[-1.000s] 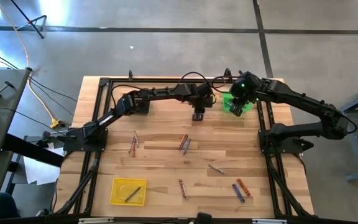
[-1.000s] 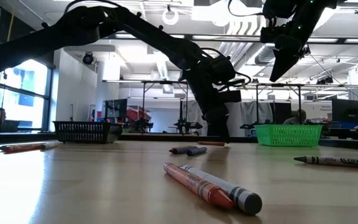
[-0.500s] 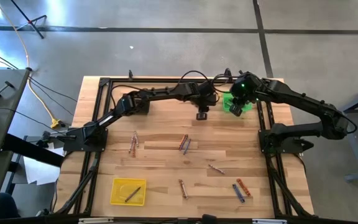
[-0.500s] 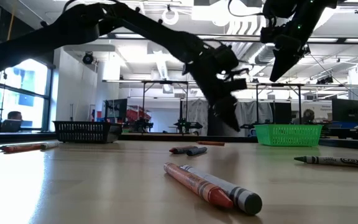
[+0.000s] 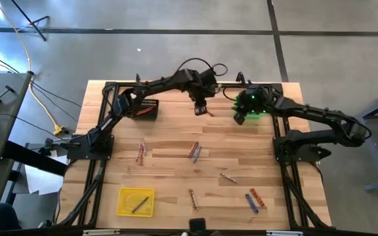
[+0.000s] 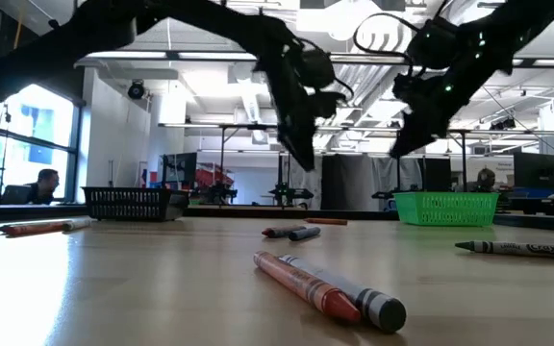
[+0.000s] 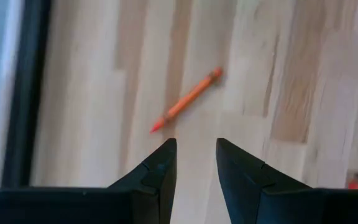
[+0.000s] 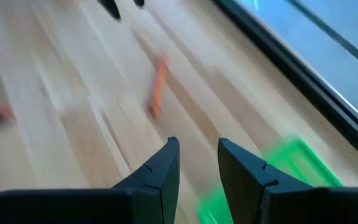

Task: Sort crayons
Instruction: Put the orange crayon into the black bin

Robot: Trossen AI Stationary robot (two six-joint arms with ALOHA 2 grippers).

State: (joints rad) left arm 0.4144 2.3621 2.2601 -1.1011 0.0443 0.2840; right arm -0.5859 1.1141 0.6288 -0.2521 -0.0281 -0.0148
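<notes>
left claw (image 7: pixel 192 163), empty, fingers apart; only wrist views show orange crayon (image 7: pixel 187 99) clearly.

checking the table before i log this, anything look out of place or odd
Nothing is damaged or spilled. One thing stands out: a grey crayon already lies in the yellow tray, while the other crayons lie scattered loose over the wooden table. A lone orange crayon lies apart near the far edge, just beyond the empty left pincer.
</notes>
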